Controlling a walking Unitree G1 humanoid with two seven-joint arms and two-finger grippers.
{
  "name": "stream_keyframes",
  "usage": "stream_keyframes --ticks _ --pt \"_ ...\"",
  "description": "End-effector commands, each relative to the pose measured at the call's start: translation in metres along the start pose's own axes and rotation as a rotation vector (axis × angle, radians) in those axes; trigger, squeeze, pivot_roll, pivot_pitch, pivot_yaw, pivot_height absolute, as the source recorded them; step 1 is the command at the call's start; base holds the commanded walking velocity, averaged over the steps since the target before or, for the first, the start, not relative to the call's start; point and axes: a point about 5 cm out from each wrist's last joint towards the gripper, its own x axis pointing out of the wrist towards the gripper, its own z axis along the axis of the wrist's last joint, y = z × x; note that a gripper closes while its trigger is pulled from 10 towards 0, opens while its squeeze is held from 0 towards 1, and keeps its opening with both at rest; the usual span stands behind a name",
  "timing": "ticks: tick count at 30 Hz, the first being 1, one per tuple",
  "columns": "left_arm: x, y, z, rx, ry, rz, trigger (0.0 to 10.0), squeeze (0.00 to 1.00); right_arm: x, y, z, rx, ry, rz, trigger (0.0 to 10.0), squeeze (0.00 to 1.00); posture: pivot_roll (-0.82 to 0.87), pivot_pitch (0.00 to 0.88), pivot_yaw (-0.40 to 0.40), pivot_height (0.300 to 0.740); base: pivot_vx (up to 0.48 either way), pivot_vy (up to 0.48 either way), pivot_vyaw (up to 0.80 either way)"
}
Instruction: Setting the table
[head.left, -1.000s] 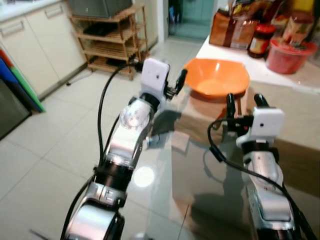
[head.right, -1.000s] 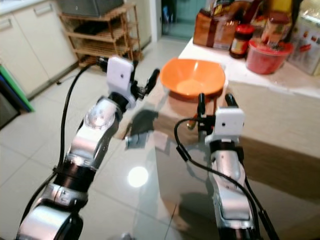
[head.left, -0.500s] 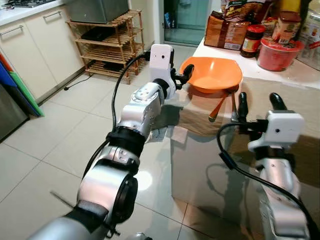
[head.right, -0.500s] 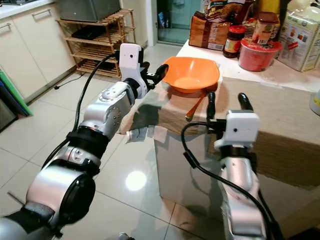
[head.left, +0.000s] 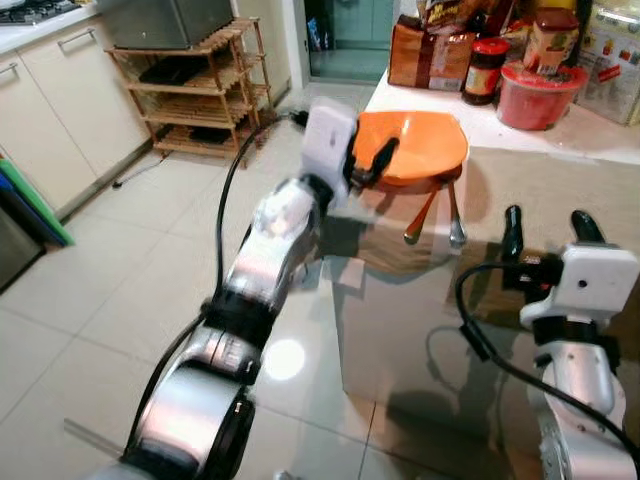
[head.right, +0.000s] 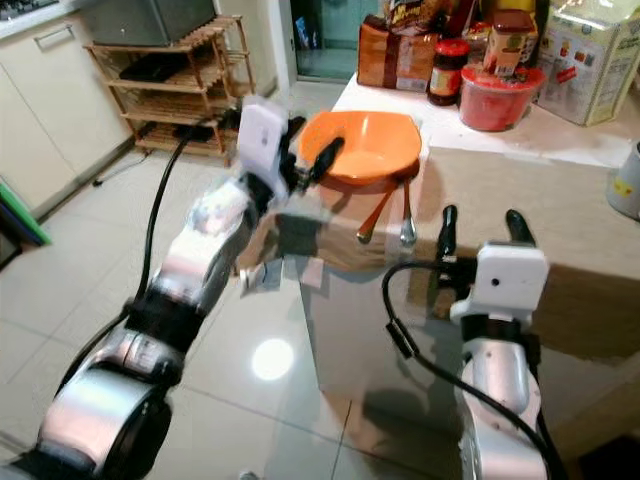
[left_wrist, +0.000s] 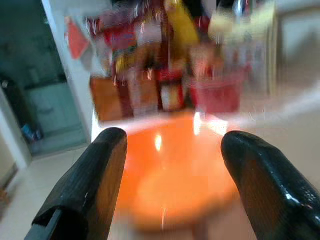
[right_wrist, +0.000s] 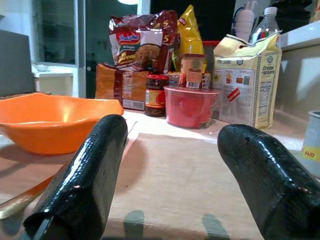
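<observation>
Hovering nearest, right gripper (head.right: 478, 228), fingers spread, empty, above the table (head.right: 560, 215). Beyond it, two spoons (head.right: 392, 213) lying against the orange bowl (head.right: 368, 147) at the table's corner. Left gripper (head.left: 378, 165), fingers spread, beside the bowl's rim. Farthest, jars and packets (head.right: 470, 60).

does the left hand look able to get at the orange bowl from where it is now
Probably yes. The left hand is open at the near rim of the orange bowl, which sits at the table's corner, and nothing stands between them. The spoons lie off to the side.
</observation>
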Motion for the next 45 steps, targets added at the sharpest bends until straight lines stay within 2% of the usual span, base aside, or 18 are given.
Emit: stream_keyframes --ticks 1,2,3,5,9,11,17,21,22,36,42,45 --pt "-0.011 0.013 0.01 0.026 -0.038 0.022 10.0 0.0 0.001 0.001 0.004 0.002 -0.012 -0.008 10.0 0.0 -0.12 0.0 0.121 0.723 0.0 0.0 0.0" --pt "-0.021 0.016 0.006 0.021 -0.041 0.047 10.0 0.0 0.001 0.002 0.002 0.006 -0.007 -0.005 10.0 0.0 -0.1 0.0 0.116 0.723 0.0 0.0 0.0" --pt "-0.038 0.014 0.0 0.052 -0.048 0.065 10.0 0.0 0.001 0.005 0.0 0.012 -0.002 0.005 10.0 0.0 -0.08 0.0 0.108 0.723 0.0 0.0 0.0" --pt "-0.05 0.007 -0.007 0.067 -0.042 0.059 10.0 0.0 0.002 0.007 -0.001 0.012 -0.005 0.01 10.0 0.0 -0.07 0.0 0.105 0.723 0.0 0.0 0.0" --pt "-0.065 -0.008 -0.014 0.014 -0.038 0.073 10.0 0.0 0.005 0.009 0.001 0.011 -0.023 0.001 10.0 0.0 -0.06 0.0 0.103 0.723 0.0 0.0 0.0" --pt "-0.066 -0.015 -0.009 0.01 -0.05 0.081 10.0 0.0 0.007 0.009 0.004 0.011 -0.045 -0.006 10.0 0.0 -0.06 0.0 0.102 0.723 0.0 0.0 0.0" --pt "-0.054 -0.014 0.006 0.024 -0.086 0.09 10.0 0.0 0.01 0.005 0.013 -0.021 -0.086 -0.013 10.0 0.0 -0.09 0.0 0.112 0.723 0.046 0.0 0.0" --pt "-0.051 -0.017 0.008 0.027 -0.084 0.077 10.0 0.0 0.011 0.001 0.013 -0.019 -0.086 -0.033 10.0 0.0 -0.1 0.0 0.118 0.723 0.48 0.0 0.0" --pt "-0.049 -0.022 0.012 0.039 -0.096 0.055 10.0 0.0 0.01 0.0 0.014 -0.022 -0.086 -0.04 10.0 0.0 -0.1 0.0 0.121 0.723 0.48 0.0 0.0" --pt "-0.043 -0.038 0.024 0.089 -0.159 -0.064 10.0 0.0 0.009 0.005 0.012 -0.016 -0.081 -0.037 10.0 0.0 -0.1 0.0 0.127 0.723 0.48 0.0 0.0" --pt "-0.04 -0.037 0.032 0.08 -0.181 -0.063 10.0 0.0 0.014 0.009 0.026 0.002 -0.124 0.0 10.0 0.0 -0.09 0.0 0.124 0.723 0.48 0.0 0.0" --pt "-0.04 -0.038 0.038 0.111 -0.205 -0.079 10.0 0.0 0.015 0.007 0.032 0.005 -0.137 -0.01 10.0 0.0 -0.09 0.0 0.119 0.723 0.48 0.0 0.0"
